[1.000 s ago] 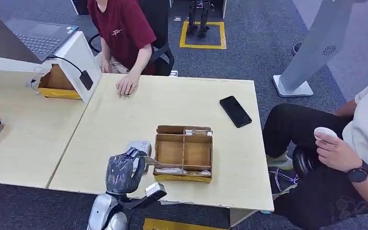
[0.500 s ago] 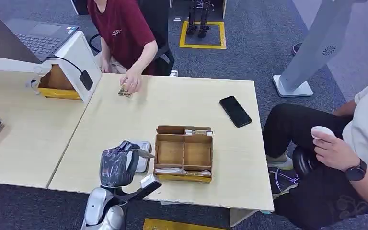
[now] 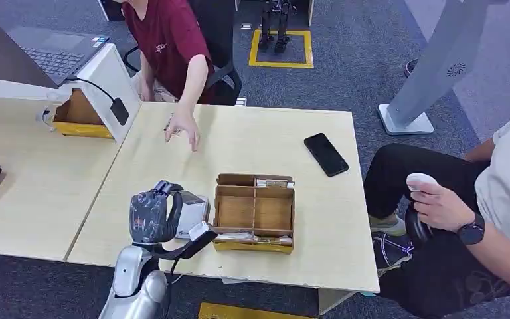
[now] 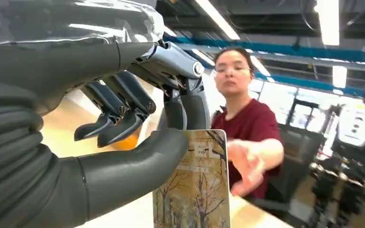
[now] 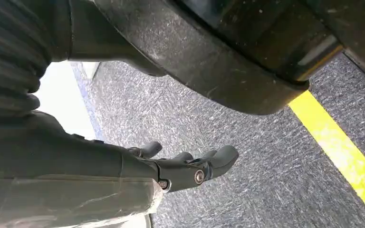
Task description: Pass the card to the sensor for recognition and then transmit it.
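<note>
1. The card (image 4: 197,185) is pinched between the thumb and a finger of the left hand (image 3: 151,218), raised above the worktop (image 3: 272,143) beside the divided box (image 3: 254,212).
2. The pinch is best kept firm and the card's face turned squarely toward the sensor; which device serves as the sensor cannot be told.
3. The card's printed tree picture is made plain in the left wrist view, while the head view gives the layout.
4. The right hand (image 5: 190,166) hangs over carpet, fingers apart, nothing held.

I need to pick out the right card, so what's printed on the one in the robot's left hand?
The card shows bare trees on a yellowish-tan background, clearest in the left wrist view.
</note>
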